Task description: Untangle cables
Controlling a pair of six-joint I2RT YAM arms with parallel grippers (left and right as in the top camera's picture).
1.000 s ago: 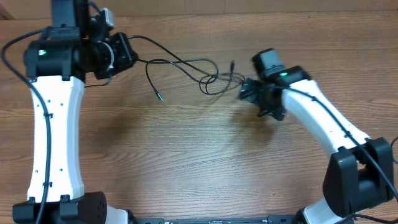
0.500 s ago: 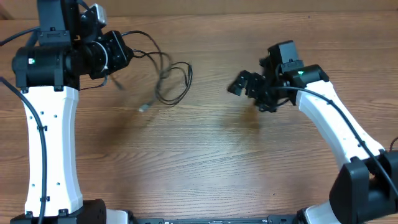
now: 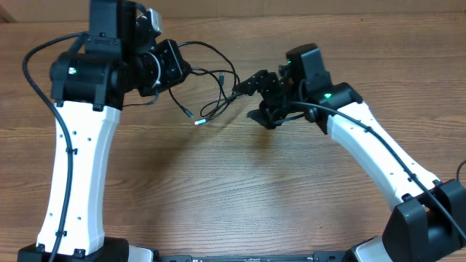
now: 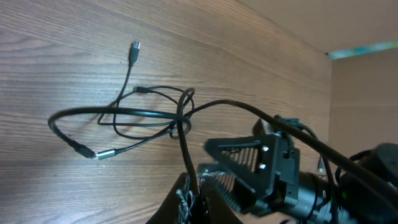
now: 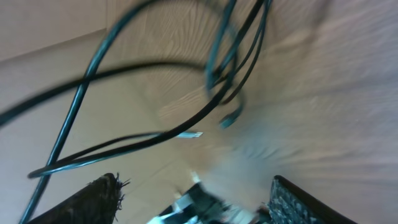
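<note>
The cables [image 3: 218, 107] are thin black cords tangled in loose loops between the two arms, lifted partly off the wooden table. My left gripper [image 3: 178, 69] is shut on one black cord. In the left wrist view that cord rises from the left gripper [image 4: 196, 202] to the knot of cables [image 4: 180, 118]. A silver plug end [image 4: 102, 154] and a small dark plug [image 4: 135, 46] hang above the wood. My right gripper [image 3: 253, 98] is open just right of the tangle. In its blurred wrist view, the cables [image 5: 217, 81] loop ahead of the wide-apart right gripper [image 5: 199, 208], with no cord between the fingers.
The left arm's white link [image 3: 76, 167] runs down the left side and the right arm's white link [image 3: 371, 153] crosses the right side. Thicker black arm wires [image 3: 36, 65] hang by the left arm. Bare wooden table [image 3: 233, 189] lies in front.
My left gripper has swung right, carrying the cord and dragging the tangle with it. My right gripper has moved left up to the tangle, and its jaws have narrowed a little.
</note>
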